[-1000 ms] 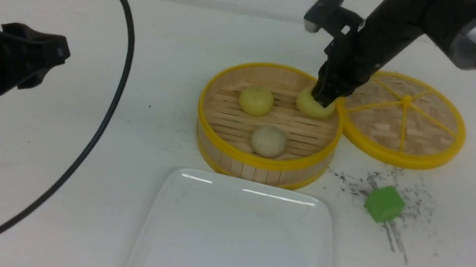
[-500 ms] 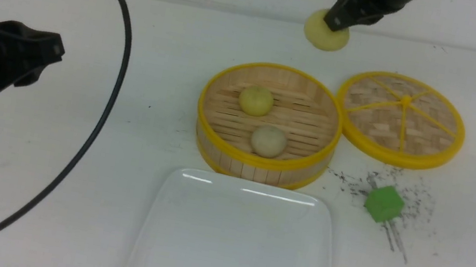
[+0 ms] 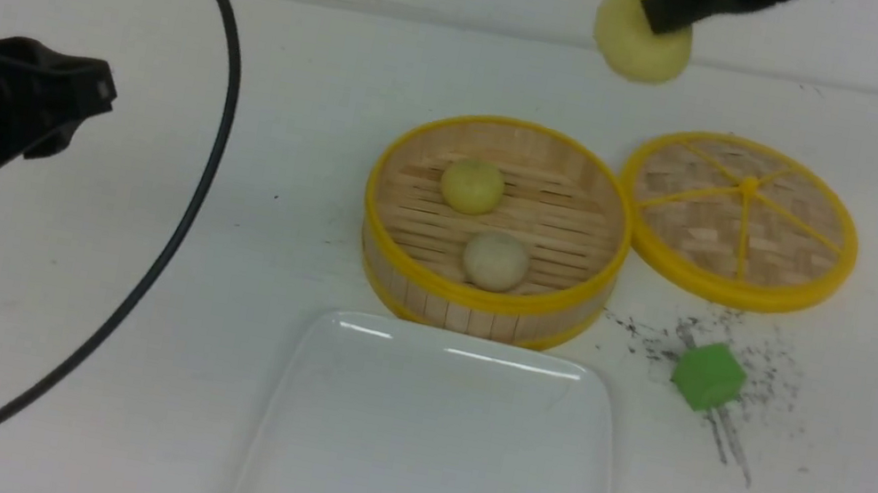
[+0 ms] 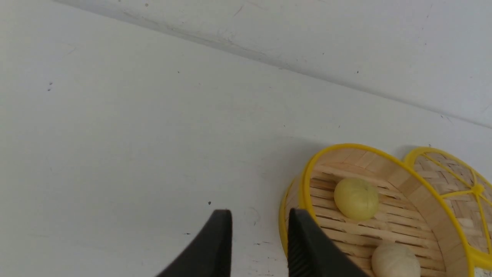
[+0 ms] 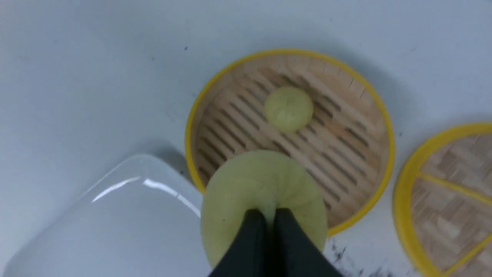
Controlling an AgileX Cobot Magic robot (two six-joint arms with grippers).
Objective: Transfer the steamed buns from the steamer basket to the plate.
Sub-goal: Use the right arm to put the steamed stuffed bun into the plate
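High above the table behind the steamer basket (image 3: pixel 484 298), my right gripper (image 3: pixel 666 15) is shut on a pale yellow steamed bun (image 3: pixel 636 48). In the right wrist view the black fingers pinch into that bun (image 5: pixel 261 181) at the gripper (image 5: pixel 269 215). Two buns lie on the basket's slatted floor: a yellow one (image 3: pixel 472 186) at the back and a beige one (image 3: pixel 496 261) in front. The white plate (image 3: pixel 437 463) lies bare, just in front of the basket. My left gripper (image 3: pixel 80 102) hovers at the far left, open (image 4: pixel 260 215) with nothing between its fingers, well away from the basket.
The woven lid (image 3: pixel 740 218) with yellow spokes lies flat to the right of the basket, touching it. A green cube (image 3: pixel 708 376) sits among dark scuff marks in front of the lid. A thick black cable (image 3: pixel 179 237) loops across the table's left side.
My right gripper has lifted the yellow bun out of the basket's back right, risen high, then drifted a little to the right. The left arm has barely moved.
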